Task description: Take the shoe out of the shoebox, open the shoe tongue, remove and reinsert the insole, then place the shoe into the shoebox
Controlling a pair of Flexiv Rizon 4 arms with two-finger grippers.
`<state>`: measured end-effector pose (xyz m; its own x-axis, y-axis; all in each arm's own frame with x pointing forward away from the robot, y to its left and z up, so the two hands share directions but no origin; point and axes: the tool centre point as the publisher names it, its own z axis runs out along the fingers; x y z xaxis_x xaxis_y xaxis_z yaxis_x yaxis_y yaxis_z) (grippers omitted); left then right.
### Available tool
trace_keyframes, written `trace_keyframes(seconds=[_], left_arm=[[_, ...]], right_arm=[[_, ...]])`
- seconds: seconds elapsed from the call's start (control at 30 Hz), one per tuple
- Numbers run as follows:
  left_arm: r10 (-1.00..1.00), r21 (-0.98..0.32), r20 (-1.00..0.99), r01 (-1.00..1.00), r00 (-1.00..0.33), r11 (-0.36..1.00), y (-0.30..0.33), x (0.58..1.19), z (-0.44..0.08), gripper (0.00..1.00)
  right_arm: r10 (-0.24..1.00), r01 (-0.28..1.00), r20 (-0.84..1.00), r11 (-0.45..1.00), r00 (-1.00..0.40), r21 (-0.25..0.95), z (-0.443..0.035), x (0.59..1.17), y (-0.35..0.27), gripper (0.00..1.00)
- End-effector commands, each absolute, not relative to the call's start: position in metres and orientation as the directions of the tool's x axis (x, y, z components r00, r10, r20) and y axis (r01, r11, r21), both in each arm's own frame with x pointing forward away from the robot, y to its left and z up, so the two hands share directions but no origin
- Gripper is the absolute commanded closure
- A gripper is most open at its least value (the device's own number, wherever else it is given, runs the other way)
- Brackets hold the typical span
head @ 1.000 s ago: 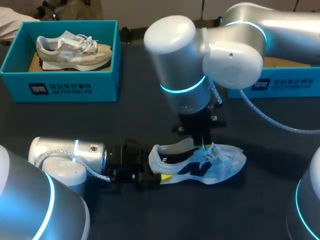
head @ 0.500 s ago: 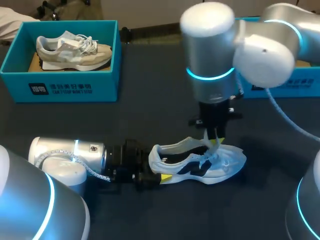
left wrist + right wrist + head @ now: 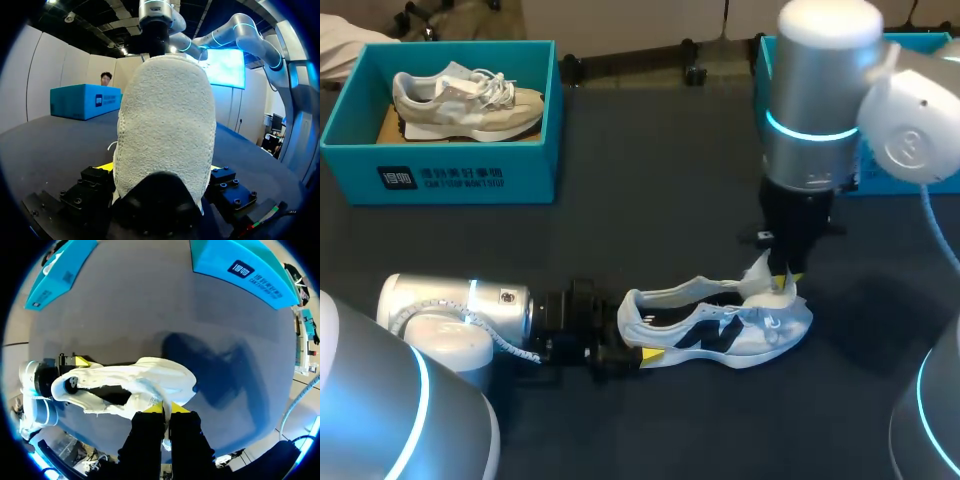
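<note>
A white and blue shoe (image 3: pixel 720 330) lies on its sole on the dark table, toe to the right. My left gripper (image 3: pixel 630 352) comes in low from the left and has the heel between its widely spread fingers; in the left wrist view the heel (image 3: pixel 165 125) fills the gap and touches both sides. My right gripper (image 3: pixel 782 282) hangs straight down over the front of the shoe, shut on the shoe tongue (image 3: pixel 758 272), which stands lifted toward the toe. In the right wrist view its yellow tips (image 3: pixel 166 407) pinch the white tongue (image 3: pixel 155 392) above the open shoe (image 3: pixel 125 382).
A teal shoebox (image 3: pixel 440 175) at the back left holds a beige shoe (image 3: pixel 465 98). A second teal shoebox (image 3: pixel 761 70) stands at the back right, mostly hidden behind my right arm. Bare dark tabletop lies between the boxes and the shoe.
My right arm has swung to the right, drawing the tongue up and toward the toe, so the shoe's mouth stands wider. The left arm and the heel have stayed put.
</note>
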<state>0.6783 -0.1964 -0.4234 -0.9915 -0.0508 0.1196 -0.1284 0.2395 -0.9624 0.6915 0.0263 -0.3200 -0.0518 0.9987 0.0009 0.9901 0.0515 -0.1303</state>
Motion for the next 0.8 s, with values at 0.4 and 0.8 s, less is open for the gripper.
trace_keyframes(seconds=[0.4, 0.8], left_arm=[[-0.049, -0.961, 0.121, -0.129, -0.991, 0.243, -0.191, 0.678, -0.429, 1.00], [-0.049, -0.961, 0.121, -0.129, -0.991, 0.243, -0.191, 0.678, -0.429, 1.00]], right_arm=[[0.973, 0.989, 0.230, 0.000, 0.035, -0.151, -0.345, 0.679, -0.007, 0.98], [0.991, 0.996, 0.134, -0.013, 0.026, -0.093, -0.301, 0.667, 0.008, 0.16]])
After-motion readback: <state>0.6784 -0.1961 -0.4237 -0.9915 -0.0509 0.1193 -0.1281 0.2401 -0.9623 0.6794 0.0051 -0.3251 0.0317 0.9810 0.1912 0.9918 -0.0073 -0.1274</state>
